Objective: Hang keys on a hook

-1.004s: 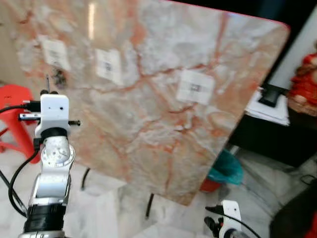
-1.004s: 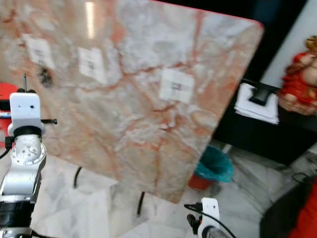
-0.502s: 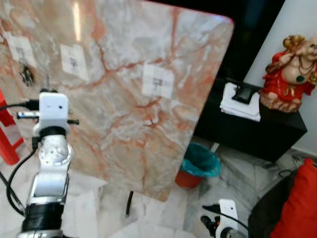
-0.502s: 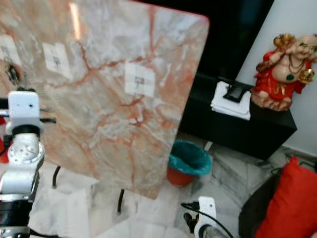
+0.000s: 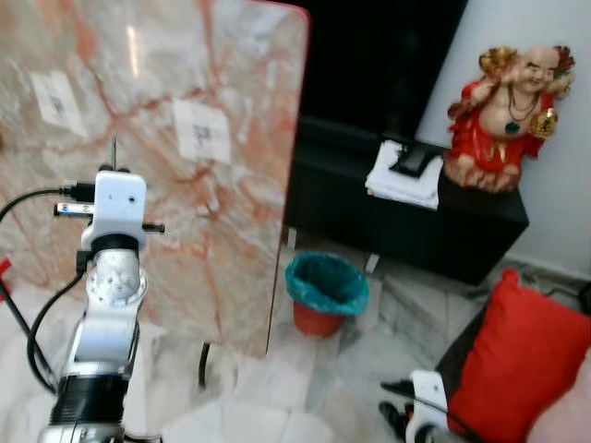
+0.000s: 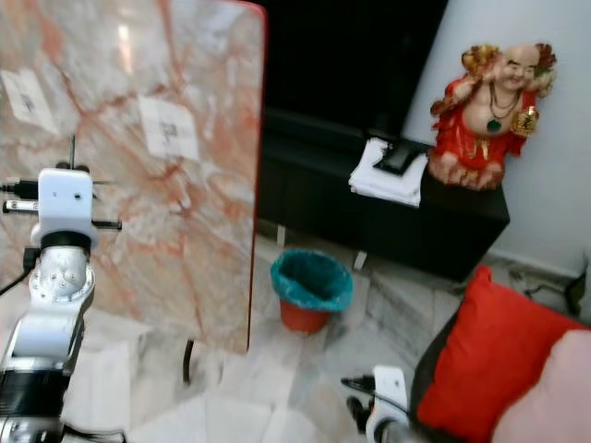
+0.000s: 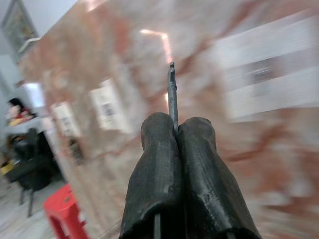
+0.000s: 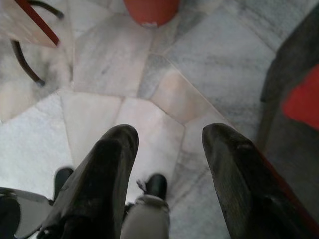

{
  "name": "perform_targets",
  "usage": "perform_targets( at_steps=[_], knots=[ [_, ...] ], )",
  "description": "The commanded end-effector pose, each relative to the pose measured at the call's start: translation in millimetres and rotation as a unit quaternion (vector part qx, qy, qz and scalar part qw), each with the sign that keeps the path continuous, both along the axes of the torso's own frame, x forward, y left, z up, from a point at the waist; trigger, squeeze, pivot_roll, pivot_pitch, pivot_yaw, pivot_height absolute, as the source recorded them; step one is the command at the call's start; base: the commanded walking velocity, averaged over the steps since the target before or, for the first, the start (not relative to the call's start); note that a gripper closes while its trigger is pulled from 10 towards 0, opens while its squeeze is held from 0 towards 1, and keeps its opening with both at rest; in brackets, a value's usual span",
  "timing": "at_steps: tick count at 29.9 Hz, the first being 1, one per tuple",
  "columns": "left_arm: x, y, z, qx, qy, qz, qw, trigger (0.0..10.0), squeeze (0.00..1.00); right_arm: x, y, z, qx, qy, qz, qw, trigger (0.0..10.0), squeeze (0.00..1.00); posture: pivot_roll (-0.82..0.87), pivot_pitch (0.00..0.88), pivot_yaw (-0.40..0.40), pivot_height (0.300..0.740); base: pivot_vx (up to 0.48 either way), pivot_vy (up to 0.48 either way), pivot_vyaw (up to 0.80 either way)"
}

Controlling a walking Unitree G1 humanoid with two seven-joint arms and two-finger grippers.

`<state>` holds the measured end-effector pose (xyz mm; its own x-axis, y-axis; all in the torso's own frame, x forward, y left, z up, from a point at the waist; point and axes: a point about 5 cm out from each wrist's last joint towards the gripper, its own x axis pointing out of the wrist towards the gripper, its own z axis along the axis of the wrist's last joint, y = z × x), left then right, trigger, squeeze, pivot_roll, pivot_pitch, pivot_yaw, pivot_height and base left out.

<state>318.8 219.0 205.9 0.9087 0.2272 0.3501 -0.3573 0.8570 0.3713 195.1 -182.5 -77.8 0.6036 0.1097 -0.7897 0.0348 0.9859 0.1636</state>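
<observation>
Home living room, statue, cushion

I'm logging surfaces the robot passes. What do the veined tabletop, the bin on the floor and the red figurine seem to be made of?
Tabletop: polished marble or a look-alike; pink veins, light glare. Bin: probably plastic, orange body with a teal bag lining the rim. Figurine: glossy painted resin or ceramic, cannot tell which.

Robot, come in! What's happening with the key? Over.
Left gripper raised, shut on thin key. Right gripper open, hanging low. Marble table ahead; hook unseen.
</observation>
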Motion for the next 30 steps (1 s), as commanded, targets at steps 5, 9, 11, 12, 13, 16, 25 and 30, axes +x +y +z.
perform_targets(
  at_steps=[5,9,11,12,13,16,25,30],
  knots=[
    [-0.6,-7.8,12,-0.005,-0.033,-0.032,0.999,10.0,0.00,3.6,0.5,2,0.001,-0.005,-0.002,1.000,10.0,0.00,0.15,0.000,-0.095,0.740,0.000,0.000,0.00],
    [-0.4,-9.0,18,0.005,-0.045,-0.036,0.998,10.0,0.00,6.4,1.7,3,0.004,-0.010,-0.006,1.000,10.0,0.00,0.14,0.000,-0.092,0.740,0.000,0.000,0.00],
    [-0.6,-8.6,20,0.012,-0.051,-0.034,0.998,10.0,0.00,7.3,2.0,4,0.005,-0.011,-0.006,1.000,10.0,0.00,0.14,0.000,-0.091,0.740,0.000,0.000,0.00],
    [-0.6,-8.4,20,0.014,-0.051,-0.033,0.998,10.0,0.00,7.4,2.1,4,0.005,-0.012,-0.006,1.000,10.0,0.00,0.14,0.000,-0.091,0.740,0.000,0.000,0.00],
    [-0.6,-8.0,21,0.019,-0.052,-0.031,0.998,10.0,0.00,7.7,2.2,4,0.006,-0.012,-0.007,1.000,10.0,0.00,0.14,0.000,-0.090,0.740,0.000,0.000,0.00],
    [-0.8,-7.4,22,0.021,-0.057,-0.029,0.998,10.0,0.00,8.2,2.2,4,0.006,-0.013,-0.009,1.000,10.0,0.00,0.14,0.000,-0.089,0.740,0.000,0.000,0.00],
    [-2.5,-5.5,25,0.026,-0.067,-0.020,0.997,10.0,0.00,8.6,3.1,4,0.009,-0.015,-0.009,1.000,10.0,0.00,0.14,0.000,-0.091,0.740,0.193,0.000,0.00],
    [-2.7,-5.7,25,0.027,-0.069,-0.018,0.997,10.0,0.00,9.0,3.2,5,0.009,-0.015,-0.007,1.000,10.0,0.00,0.14,0.000,-0.093,0.740,0.251,0.000,0.00]
  ],
)
